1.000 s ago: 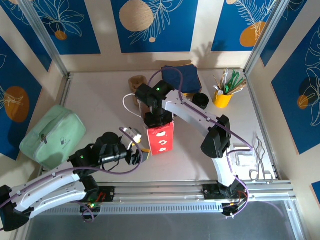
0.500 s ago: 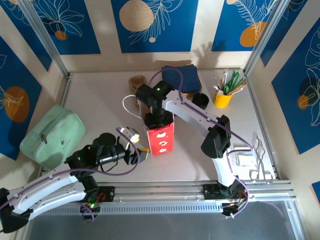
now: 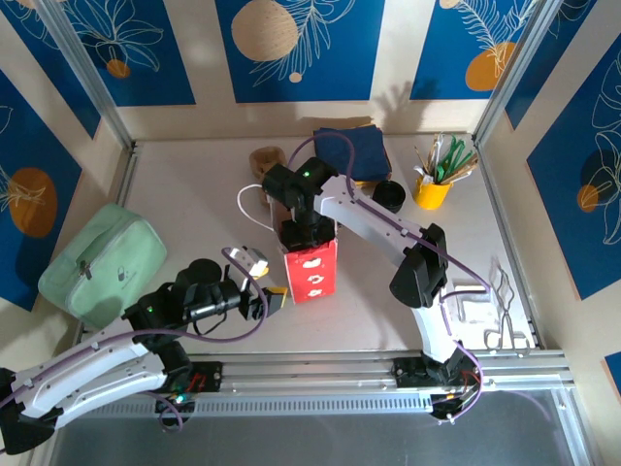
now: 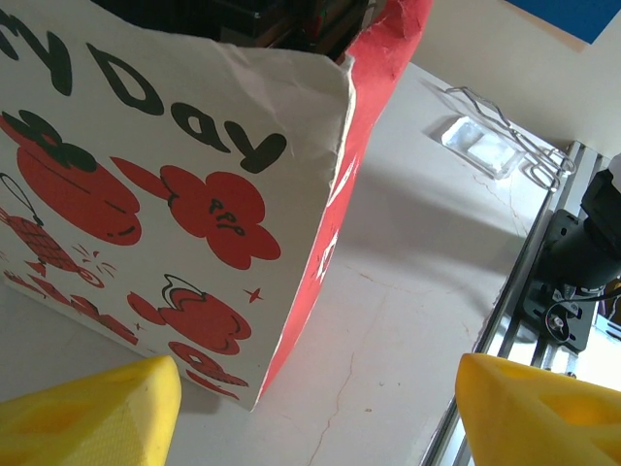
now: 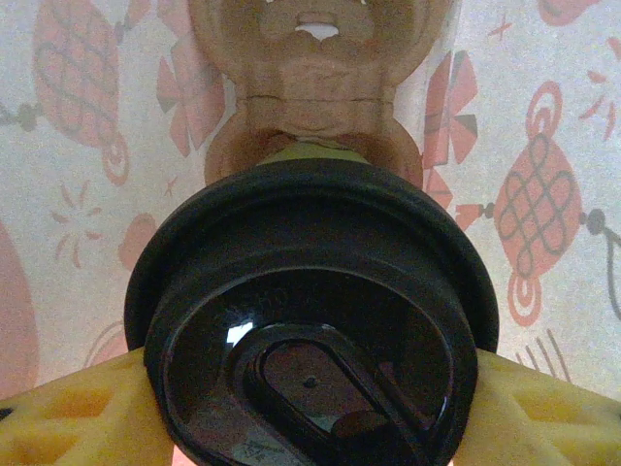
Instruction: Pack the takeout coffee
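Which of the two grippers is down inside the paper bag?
The right gripper: it reaches into the top of the red-and-white bag, gripping a black cup lid. The left gripper is open beside the bag.

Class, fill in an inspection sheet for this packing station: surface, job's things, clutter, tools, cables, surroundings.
Surface: pale table, red-and-white paper bag standing mid-table.
Job's things: takeout coffee, lidded, inside the bag.
Clutter: green pouch, yellow cup of stirrers, folded navy cloth, black lids, metal tongs.
Tools: right tool inside the bag, closed on the coffee; left tool open, empty, beside the bag.
Cables: purple cable looping loose behind each tool.
Surroundings: blue leaf-print wall panels, aluminium rail at near edge.
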`<action>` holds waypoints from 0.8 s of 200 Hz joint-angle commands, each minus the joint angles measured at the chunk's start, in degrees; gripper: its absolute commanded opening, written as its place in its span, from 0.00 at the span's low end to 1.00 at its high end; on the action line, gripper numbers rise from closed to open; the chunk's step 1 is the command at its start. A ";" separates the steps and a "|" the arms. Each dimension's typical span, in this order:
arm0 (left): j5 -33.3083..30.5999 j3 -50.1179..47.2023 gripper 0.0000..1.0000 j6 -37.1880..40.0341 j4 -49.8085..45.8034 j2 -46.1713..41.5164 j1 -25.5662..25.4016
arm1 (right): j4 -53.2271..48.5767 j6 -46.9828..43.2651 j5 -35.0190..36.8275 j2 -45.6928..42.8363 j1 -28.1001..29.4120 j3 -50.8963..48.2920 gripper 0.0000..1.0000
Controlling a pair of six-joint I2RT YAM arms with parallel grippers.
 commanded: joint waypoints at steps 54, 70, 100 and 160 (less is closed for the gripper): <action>-0.69 0.61 0.75 0.29 -0.55 -0.27 -0.51 | 1.85 2.19 -0.51 -0.02 0.43 -4.31 0.63; -0.77 0.47 0.75 0.27 -0.56 -0.32 -0.51 | 2.57 2.18 -0.84 -0.14 0.51 -4.76 0.63; -0.92 0.59 0.75 0.27 -0.63 -0.27 -0.50 | 3.10 2.18 -1.19 -0.06 0.54 -5.09 0.63; -1.03 0.78 0.75 0.39 -0.60 0.04 -0.45 | 3.32 2.33 -1.18 -0.14 0.58 -5.55 0.63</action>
